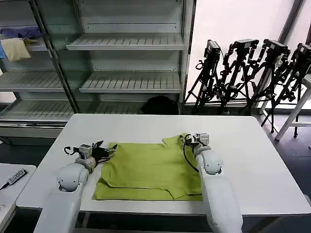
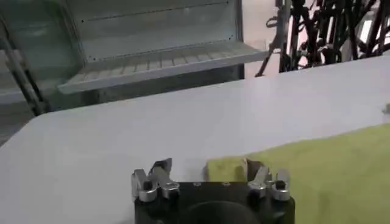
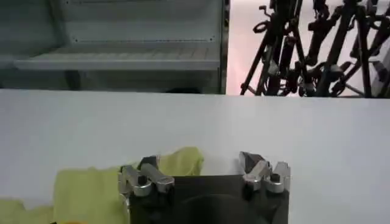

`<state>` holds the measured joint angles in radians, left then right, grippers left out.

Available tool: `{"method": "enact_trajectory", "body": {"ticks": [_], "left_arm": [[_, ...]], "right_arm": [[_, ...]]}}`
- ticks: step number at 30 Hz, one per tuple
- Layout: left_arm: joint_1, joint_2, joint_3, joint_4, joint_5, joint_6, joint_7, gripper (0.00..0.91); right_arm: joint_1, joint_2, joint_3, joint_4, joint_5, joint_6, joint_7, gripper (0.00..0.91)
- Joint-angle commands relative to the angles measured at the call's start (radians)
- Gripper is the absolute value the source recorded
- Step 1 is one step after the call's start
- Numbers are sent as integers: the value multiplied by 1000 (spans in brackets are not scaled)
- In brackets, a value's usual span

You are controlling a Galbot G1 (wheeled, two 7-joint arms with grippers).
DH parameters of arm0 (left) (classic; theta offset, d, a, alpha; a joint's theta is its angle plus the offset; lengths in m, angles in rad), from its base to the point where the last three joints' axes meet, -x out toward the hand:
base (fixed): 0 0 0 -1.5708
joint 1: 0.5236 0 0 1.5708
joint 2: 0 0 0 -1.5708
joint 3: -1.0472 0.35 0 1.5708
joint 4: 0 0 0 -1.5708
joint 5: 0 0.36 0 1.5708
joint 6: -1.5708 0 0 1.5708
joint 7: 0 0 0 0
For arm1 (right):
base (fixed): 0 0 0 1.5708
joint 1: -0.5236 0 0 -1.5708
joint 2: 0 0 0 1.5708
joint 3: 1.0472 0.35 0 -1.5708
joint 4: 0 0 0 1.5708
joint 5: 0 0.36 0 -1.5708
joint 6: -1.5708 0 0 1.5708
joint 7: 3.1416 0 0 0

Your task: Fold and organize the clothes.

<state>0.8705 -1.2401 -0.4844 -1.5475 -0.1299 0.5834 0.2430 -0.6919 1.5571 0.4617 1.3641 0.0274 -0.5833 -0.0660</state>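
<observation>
On white table (image 1: 252, 145), T-shirt (image 1: 146, 170) lies flat; left gripper (image 1: 104, 151), right gripper (image 1: 190, 140) spread apart at far corners; corners best pinched evenly.

Bright window (image 1: 233, 19) glare upper right; soft, slightly blurry wrist views.

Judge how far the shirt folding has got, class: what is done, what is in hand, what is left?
Done: the T-shirt lies spread on the white table, a sleeve seemingly sticking out at the far right. In hand: the left gripper and right gripper, jaws open, sit at its far corners. Left: gripping, folding it smaller and putting it in order.
</observation>
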Motion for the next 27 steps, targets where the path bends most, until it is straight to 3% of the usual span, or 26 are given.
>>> {"method": "enact_trajectory", "body": {"ticks": [1,6,8,10,14,16,17,20,22,24,27], "left_arm": [[-9,1,4,28,8,-1,10,695],[-4,0,2,26,6,-1,14,665],[-1,0,2,24,5,0,15,564],[3,-1,0,23,4,-1,22,524],[7,-2,-1,19,5,-1,36,292],[8,-2,-1,20,5,0,45,252],[9,-3,-1,22,5,-1,49,151],[11,-8,-1,25,6,0,58,20],[12,-10,-1,26,6,0,62,20],[14,-12,-3,26,6,-1,65,10],[15,-13,-8,20,-4,-1,66,10]], "right_arm": [[8,4,-2,-22,-6,0,0,665],[-1,4,-6,-16,-10,-1,-4,504],[-4,2,-8,-14,-11,-1,-5,474],[-7,-1,-10,-11,-14,-1,-7,443],[-12,-2,-11,-6,-17,-1,-9,373],[-16,-4,-13,-2,-19,-2,-12,373],[-19,-5,-14,0,-21,-2,-11,363],[-24,-5,-13,7,-24,-2,-15,282],[-25,-6,-13,9,-23,-2,-15,232],[-27,-9,-14,15,-23,-2,-17,60],[-30,-10,-13,23,-19,-1,-17,0]]}}
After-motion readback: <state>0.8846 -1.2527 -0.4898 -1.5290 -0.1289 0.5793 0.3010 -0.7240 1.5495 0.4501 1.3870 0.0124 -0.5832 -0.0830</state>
